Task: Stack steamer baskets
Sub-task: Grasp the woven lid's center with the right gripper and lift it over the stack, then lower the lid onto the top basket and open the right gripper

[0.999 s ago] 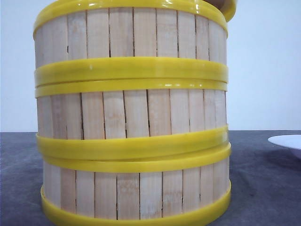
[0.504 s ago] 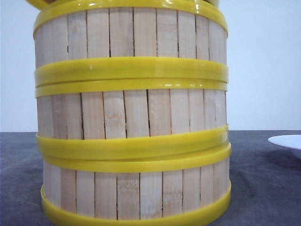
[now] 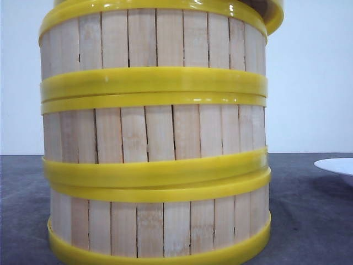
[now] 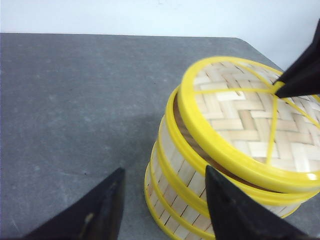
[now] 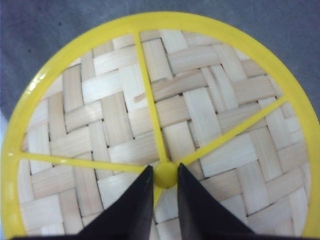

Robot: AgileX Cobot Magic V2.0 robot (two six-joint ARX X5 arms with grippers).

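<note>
Three steamer baskets (image 3: 154,138) stand stacked one on another, filling the front view; the left wrist view shows the same stack (image 4: 175,165). A round woven lid (image 5: 165,90) with a yellow rim and yellow spokes sits tilted over the top basket (image 4: 240,120), and its edge (image 3: 274,16) peeks past the stack's upper right. My right gripper (image 5: 165,172) is shut on the lid's central yellow knob (image 5: 165,176); its dark fingers (image 4: 300,75) reach in over the lid. My left gripper (image 4: 164,171) is open beside the stack's wall, holding nothing.
A white plate (image 3: 336,165) lies at the right edge on the grey table (image 4: 75,100). A pale wall stands behind the table.
The lid's yellow edge swung from the stack's upper right to its upper left, and now is back at the upper right, a little lower. The three baskets have not moved.
</note>
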